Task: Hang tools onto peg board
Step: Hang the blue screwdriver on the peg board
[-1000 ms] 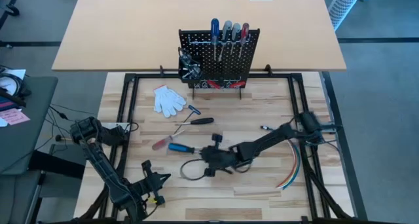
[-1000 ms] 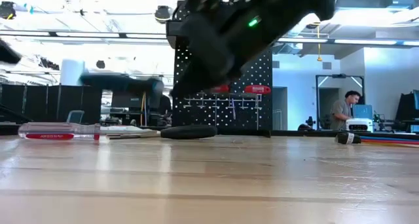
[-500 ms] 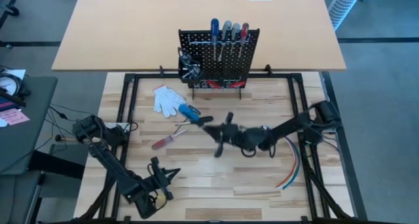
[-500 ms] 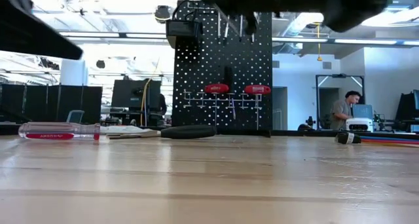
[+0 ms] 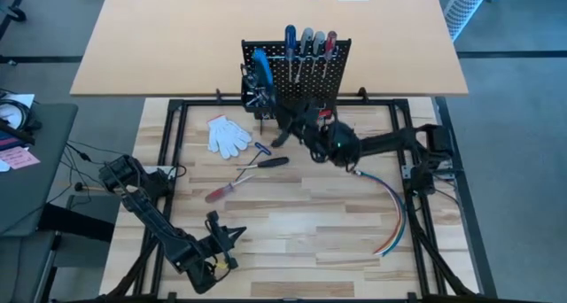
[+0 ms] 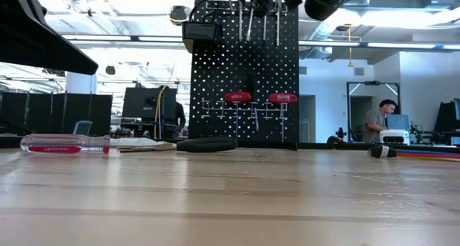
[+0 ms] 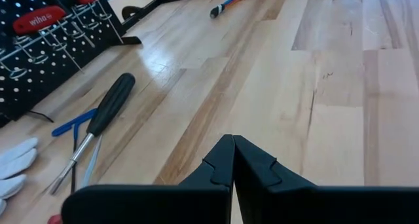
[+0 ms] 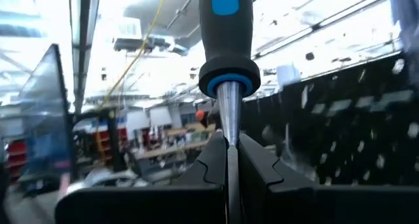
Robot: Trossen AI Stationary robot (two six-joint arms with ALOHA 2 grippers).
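The black peg board point(image 5: 297, 77) stands upright at the table's far edge. Several screwdrivers point(image 5: 310, 44) hang from its top, red T-handled tools point(image 5: 297, 114) hang low on it, and a small bin point(image 5: 255, 92) sits at its left. My right gripper point(image 5: 283, 119) is up in front of the board, shut on a blue-handled screwdriver point(image 5: 262, 68). A black-handled screwdriver point(image 5: 270, 163), a red-handled one point(image 5: 221, 192) and a blue T-handled tool point(image 5: 259, 150) lie on the table. My left gripper point(image 5: 226, 236) waits shut near the front left. My right gripper pinches the screwdriver's bare metal shaft point(image 8: 226, 129) between its two fingers, just below the handle's collar. The fingers slant upward toward the board and meet the shaft at an angle. The screwdriver is lifted clear, its blue and grey handle point(image 8: 226, 27) uppermost, beyond the fingertips.
White gloves point(image 5: 229, 135) lie left of the board's foot. A bundle of coloured wires point(image 5: 394, 219) curves along the table's right side. Bare wood spreads across the middle and front of the table point(image 5: 310, 241).
My right gripper has carried the blue-handled screwdriver from the table's near middle up and toward the far edge, to the peg board's left part. It has tipped from pointing down to slanting upward, so the handle now stands high. My left gripper has shifted slightly toward the right.
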